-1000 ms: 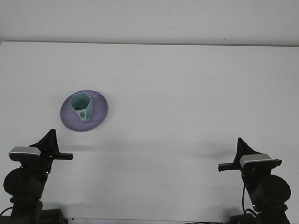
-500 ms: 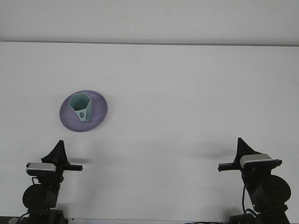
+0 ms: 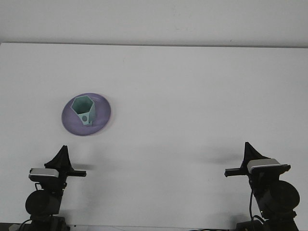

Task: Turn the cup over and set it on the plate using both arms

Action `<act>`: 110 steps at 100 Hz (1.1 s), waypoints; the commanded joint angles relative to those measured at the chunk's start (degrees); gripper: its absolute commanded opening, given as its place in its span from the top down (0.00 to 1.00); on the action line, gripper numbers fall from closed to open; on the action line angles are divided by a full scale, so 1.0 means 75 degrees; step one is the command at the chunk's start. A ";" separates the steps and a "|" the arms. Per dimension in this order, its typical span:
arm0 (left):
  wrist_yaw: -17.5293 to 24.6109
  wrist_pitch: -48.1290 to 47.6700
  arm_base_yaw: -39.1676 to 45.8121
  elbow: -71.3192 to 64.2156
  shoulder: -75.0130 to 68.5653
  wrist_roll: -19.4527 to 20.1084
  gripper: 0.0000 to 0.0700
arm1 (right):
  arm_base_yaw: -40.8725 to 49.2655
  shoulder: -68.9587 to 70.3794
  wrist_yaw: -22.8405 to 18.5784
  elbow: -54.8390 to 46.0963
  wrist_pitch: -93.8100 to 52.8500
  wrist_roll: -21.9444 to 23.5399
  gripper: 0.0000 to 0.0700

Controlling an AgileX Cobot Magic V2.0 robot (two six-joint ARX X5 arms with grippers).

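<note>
Pincer states I cannot tell: my left pincer (image 3: pixel 67 161) and right pincer (image 3: pixel 246 156) hang low, well apart. Teal cup (image 3: pixel 83 110) stands upright on the purple plate (image 3: pixel 103 115).

A single front view looks forward and steeply down over the white bench (image 3: pixel 192 96) from behind and above the robot. It sits well back, taking in the bench up to its far edge and the wall beyond. Both arms stand along the bottom edge, left and right.
</note>
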 commanded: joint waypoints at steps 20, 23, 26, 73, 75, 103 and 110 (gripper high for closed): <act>-0.0020 0.0093 -0.0006 -0.0143 -0.0006 -0.0073 0.98 | 0.0006 0.0003 0.0003 0.0035 0.0070 0.0085 0.99; -0.0020 0.0096 -0.0006 -0.0143 -0.0006 -0.0073 0.98 | 0.0006 0.0003 0.0003 0.0035 0.0070 0.0085 0.99; -0.0020 0.0093 -0.0006 -0.0143 -0.0006 -0.0073 0.98 | 0.0006 0.0003 0.0003 0.0035 0.0070 0.0085 0.99; -0.0020 0.0093 -0.0006 -0.0143 -0.0006 -0.0073 0.98 | -0.0711 -0.0912 -0.0425 -0.1172 0.1603 -0.1550 0.99; -0.0020 0.0093 -0.0006 -0.0143 -0.0006 -0.0073 0.98 | -0.0793 -0.1064 -0.0589 -0.1396 0.1813 -0.1676 0.99; -0.0020 0.0096 -0.0006 -0.0143 -0.0006 -0.0073 0.98 | -0.1145 -0.2439 -0.0839 -0.3587 0.2384 -0.1842 0.99; -0.0020 0.0096 -0.0006 -0.0143 -0.0006 -0.0073 0.98 | -0.1145 -0.2439 -0.0822 -0.3838 0.2512 -0.1830 0.99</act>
